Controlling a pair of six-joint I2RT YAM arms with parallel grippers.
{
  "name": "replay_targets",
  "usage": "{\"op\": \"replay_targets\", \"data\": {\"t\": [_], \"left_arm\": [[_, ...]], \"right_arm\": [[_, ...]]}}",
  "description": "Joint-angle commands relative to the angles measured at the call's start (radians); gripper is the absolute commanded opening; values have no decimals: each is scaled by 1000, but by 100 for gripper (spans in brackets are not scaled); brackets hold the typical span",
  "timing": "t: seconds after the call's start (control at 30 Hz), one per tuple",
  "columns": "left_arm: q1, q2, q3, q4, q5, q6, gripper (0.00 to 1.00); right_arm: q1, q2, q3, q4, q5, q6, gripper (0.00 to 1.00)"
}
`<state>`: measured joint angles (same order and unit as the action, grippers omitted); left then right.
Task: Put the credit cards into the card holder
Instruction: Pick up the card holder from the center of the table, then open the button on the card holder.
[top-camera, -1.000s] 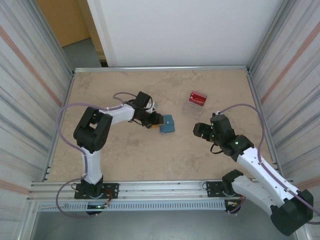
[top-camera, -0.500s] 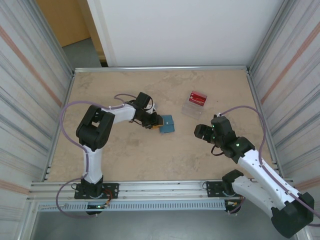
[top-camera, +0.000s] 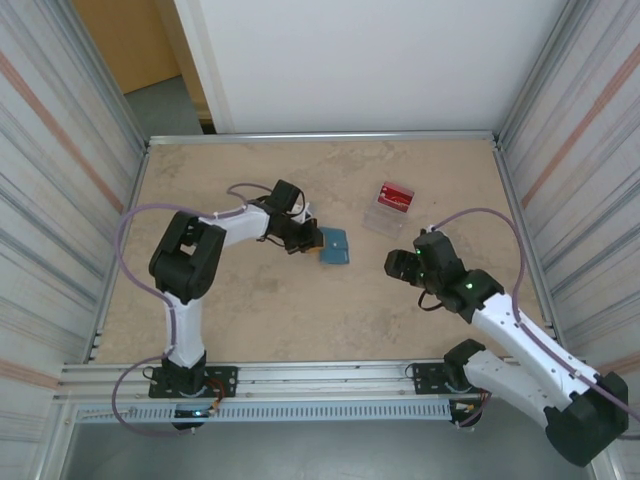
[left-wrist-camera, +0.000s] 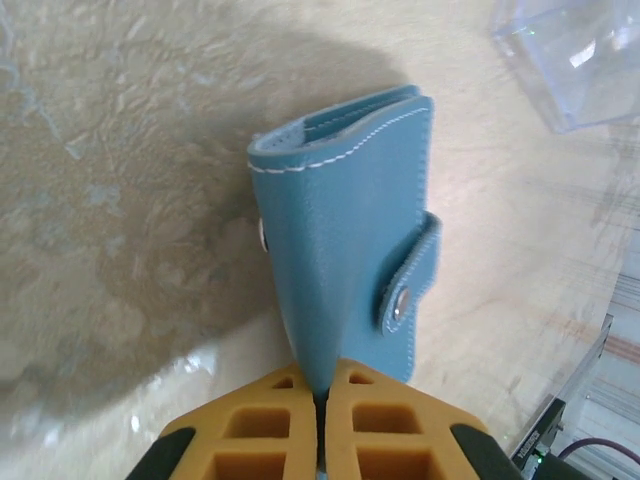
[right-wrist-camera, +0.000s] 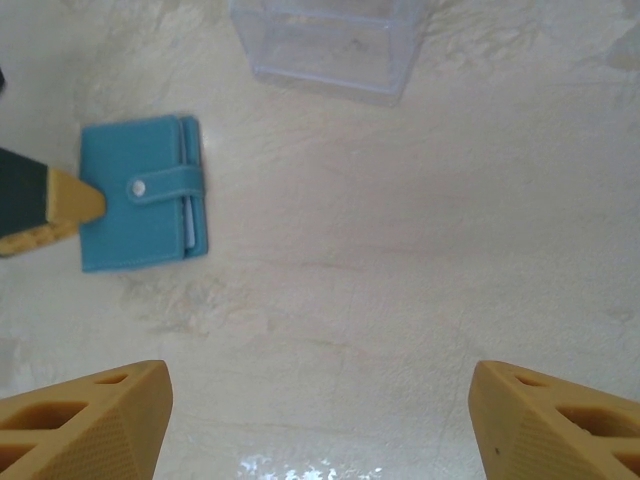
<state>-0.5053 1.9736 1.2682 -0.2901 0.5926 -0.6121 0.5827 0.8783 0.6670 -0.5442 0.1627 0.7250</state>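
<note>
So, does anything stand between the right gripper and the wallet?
Nothing visible. Bare table lies between the open right gripper and the wallet. The left gripper grips its far edge; the clear case sits off to one side.

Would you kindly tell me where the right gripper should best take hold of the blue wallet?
Probably the strap edge of the wallet, approached from the right arm's side with the open right gripper. The left gripper is shut on the opposite edge, so this side is free, and the snap strap folds over it, giving a thin lip to pinch.
</note>
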Motion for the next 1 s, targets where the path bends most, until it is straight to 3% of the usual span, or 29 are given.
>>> {"op": "replay_targets", "data": {"t": [0.0,0.2,0.4,0.6,0.97], "left_arm": [[1,-132,35,-63,-50,88,1],[-15,-289,-13,-101,-166,269,2],[3,-393,-76,-73,-111,393,5],[60,-434,-109,-40,-36,406,5],[62,-433,-107,-31,41,410,4]], "right_arm": [[62,73,112,-16,59,-11,76],[161,286,323,-48,80,-28,70],[180,423,441,12,2,-25,61],[180,534,515,60,-53,-21,53],[171,706,661,66,-104,6,47]]}}
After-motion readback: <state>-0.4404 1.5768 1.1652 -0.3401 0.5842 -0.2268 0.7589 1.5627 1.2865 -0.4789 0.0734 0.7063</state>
